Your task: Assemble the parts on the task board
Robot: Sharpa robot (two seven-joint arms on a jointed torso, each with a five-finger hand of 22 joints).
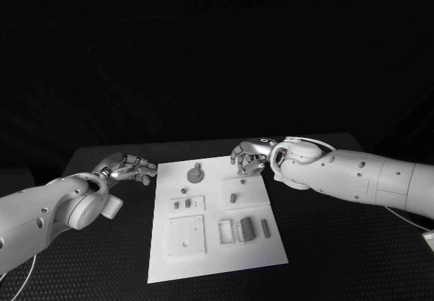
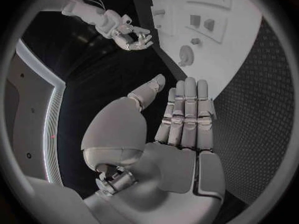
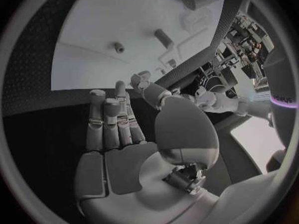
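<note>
Two robot hands flank the far end of the task board (image 1: 217,219), which lies lengthwise down the middle of the black bench (image 1: 344,251), and neither holds anything. The left robot hand (image 1: 127,168) hovers just off the board's 9 o'clock edge with fingers straight and loosely apart; the right robot hand (image 1: 249,157) hangs over the board's 1 o'clock corner, fingers spread and slightly curled. Grey parts (image 1: 249,229) lie scattered across the board, including a round knobbed part (image 1: 194,174) near 12 o'clock, between the two hands. That piece looks about equally reachable from either side, though the right hand already stands above the board, so it is probably the better placed
</note>
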